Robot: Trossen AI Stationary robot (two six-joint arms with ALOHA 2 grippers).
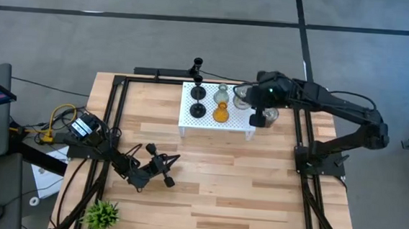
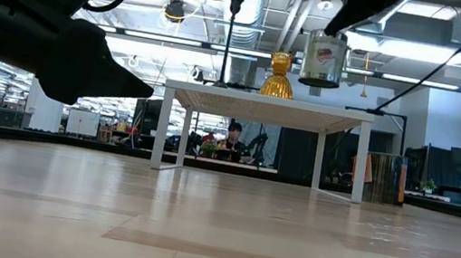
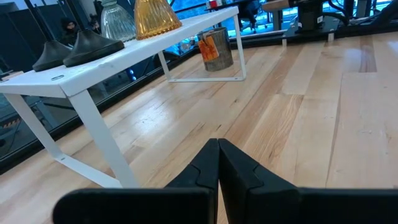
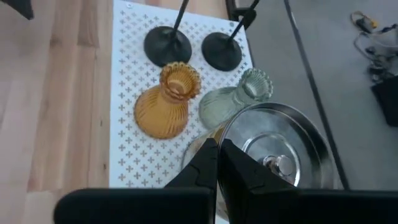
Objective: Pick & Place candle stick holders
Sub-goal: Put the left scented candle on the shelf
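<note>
On the white stand (image 1: 217,122) upon the surface (image 1: 257,183), 2 black holders (image 4: 168,45) stand upright, stems vertical; beside them the amber holder (image 4: 165,106) and green holder (image 4: 233,99) also stand upright, necks pointing up; the right tool (image 4: 217,155), fingers together, clamps a metal cup (image 2: 323,59) above the stand's right end; the left tool (image 3: 217,162), fingers together, hovers near the surface's front left.

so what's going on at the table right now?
The right gripper holds a metal can in the air over the right end of the small white table. Four candle stick holders stand on that table: two black ones, an amber glass one and a pale-green glass one. The left gripper is shut and parked low over the wooden tabletop, near its front-left part.
</note>
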